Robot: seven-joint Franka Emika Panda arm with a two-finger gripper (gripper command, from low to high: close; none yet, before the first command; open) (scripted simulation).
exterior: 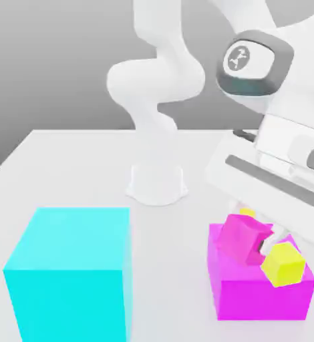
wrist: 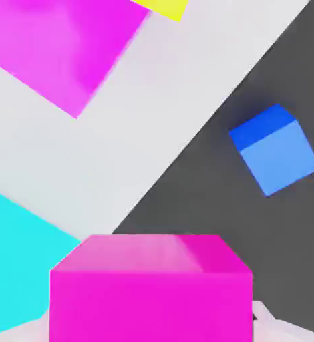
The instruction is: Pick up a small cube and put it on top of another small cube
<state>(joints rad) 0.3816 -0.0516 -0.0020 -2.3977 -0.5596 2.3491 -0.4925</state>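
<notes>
Grey backdrop and a white table (exterior: 66,167) meet us in the exterior view, with the white arm rising from its round base (exterior: 155,184) near the table's middle. At the exterior view's left stands a big cyan block (exterior: 69,274); at its right a large magenta block (exterior: 253,294). We see our gripper (exterior: 256,237) tilted above that magenta block, its fingers clamped on the small cube (exterior: 243,235), which hangs tilted in the air over the block's top. A lemon-yellow cube (exterior: 284,264) sits just beside the held cube, overlapping the block's upper edge, and a sliver of golden yellow (exterior: 247,212) peeks out behind the held cube, too hidden for us to name.

From the hand view we look past the small cube (wrist: 149,287), pinched close to the lens. Beyond it lie the white table (wrist: 160,113), the cyan block (wrist: 16,260), the large magenta block (wrist: 59,47), a corner of the lemon-yellow cube (wrist: 163,7), and a small blue cube (wrist: 274,148) on the dark floor (wrist: 280,254) off the table's edge
</notes>
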